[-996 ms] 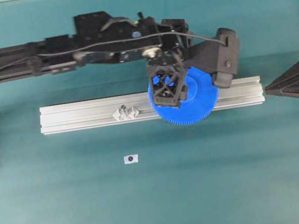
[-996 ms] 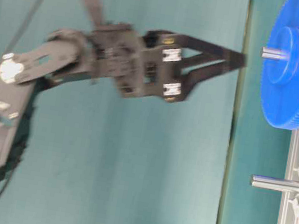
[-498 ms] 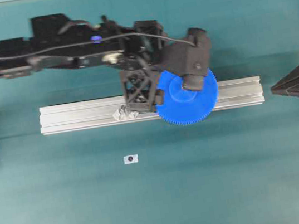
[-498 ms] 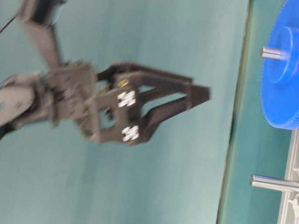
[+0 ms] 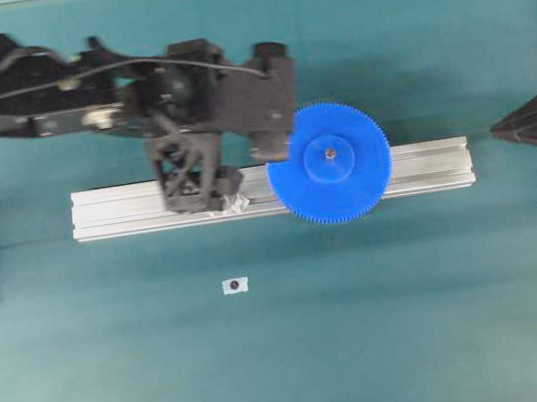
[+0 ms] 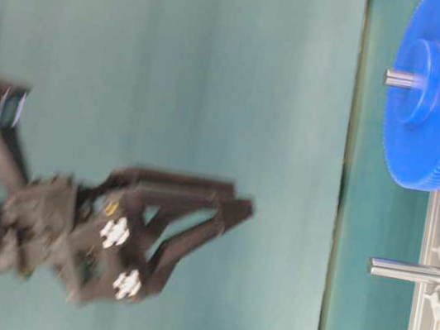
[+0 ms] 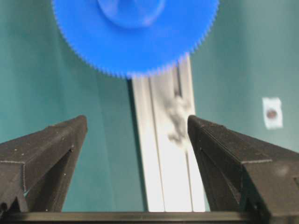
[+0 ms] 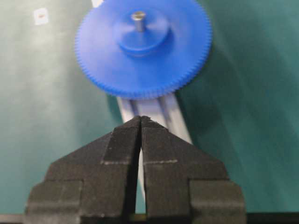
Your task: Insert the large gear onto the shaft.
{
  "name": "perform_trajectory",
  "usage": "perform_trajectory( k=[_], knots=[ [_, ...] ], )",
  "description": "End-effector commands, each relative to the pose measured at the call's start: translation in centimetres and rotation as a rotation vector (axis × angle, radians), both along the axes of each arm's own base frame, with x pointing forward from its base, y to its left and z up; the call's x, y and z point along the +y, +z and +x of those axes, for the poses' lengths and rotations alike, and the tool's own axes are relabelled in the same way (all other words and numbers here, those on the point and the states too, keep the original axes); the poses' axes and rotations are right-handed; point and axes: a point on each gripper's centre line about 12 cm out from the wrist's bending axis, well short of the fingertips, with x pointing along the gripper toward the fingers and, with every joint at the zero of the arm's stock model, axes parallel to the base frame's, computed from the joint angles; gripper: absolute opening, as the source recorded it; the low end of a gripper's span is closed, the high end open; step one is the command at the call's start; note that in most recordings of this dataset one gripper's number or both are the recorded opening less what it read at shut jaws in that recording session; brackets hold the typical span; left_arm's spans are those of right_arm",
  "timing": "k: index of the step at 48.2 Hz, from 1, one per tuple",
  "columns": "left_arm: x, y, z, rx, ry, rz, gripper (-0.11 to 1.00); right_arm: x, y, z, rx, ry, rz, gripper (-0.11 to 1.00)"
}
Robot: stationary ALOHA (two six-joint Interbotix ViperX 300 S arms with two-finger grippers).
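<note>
Looking at how things sit, the large gear (image 5: 329, 163) is already down over the shaft (image 8: 137, 19), with the pin tip poking up through the hub, and the disc lies flat across the aluminium rail (image 5: 128, 210), so the job looks basically done to me. The left gripper (image 7: 137, 128) is spread wide with nothing between its fingers (image 7: 51, 140), and the gear lies ahead of its tips and well clear of them; in the side view it hangs high off the rail. The right gripper (image 8: 140, 122) has its jaws pressed together on nothing, and the gear sits ahead of its tips too, not touching. What could still bite: the second pin (image 6: 408, 271) stands on its clear mount (image 5: 237, 204) pretty much under the left gripper in the overhead view, so if that arm drops or swings low, one of those spread fingers could clip the pin or the mount. A sideways sweep toward the gear could also catch the toothed rim and tip or lift the disc off its pin, since only the bore holds it there as far as I can judge. I can't tell if the hub is seated all the way down, so a nudge may matter more than it looks. The small white tag (image 5: 235, 285) on the mat is off to the side and no worry.
</note>
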Motion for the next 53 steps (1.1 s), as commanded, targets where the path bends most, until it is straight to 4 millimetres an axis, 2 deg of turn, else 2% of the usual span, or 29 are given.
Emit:
perform_trajectory(
  k=[1,15,30,43,53],
  knots=[
    [-0.3,2.1,-1.3,-0.062,0.0,0.008,0.88,-0.3,0.8,0.0,-0.007,-0.024,0.003,0.06],
    [-0.7,2.1,-4.1,-0.07,0.007,0.002,0.88,-0.3,0.4,-0.7,0.032,-0.034,0.011,0.06],
    [-1.2,2.6,-7.6,-0.316,0.078,-0.041,0.88,-0.2,0.6,-1.1,0.018,-0.036,0.009,0.06],
    [-2.5,0.7,-11.6,-0.386,0.049,-0.043,0.88,-0.2,0.5,-1.3,0.035,-0.039,0.011,0.06],
    [-3.4,0.0,-13.7,-0.458,0.031,-0.056,0.88,-0.2,0.3,-1.4,0.035,-0.039,0.009,0.06]
  ],
)
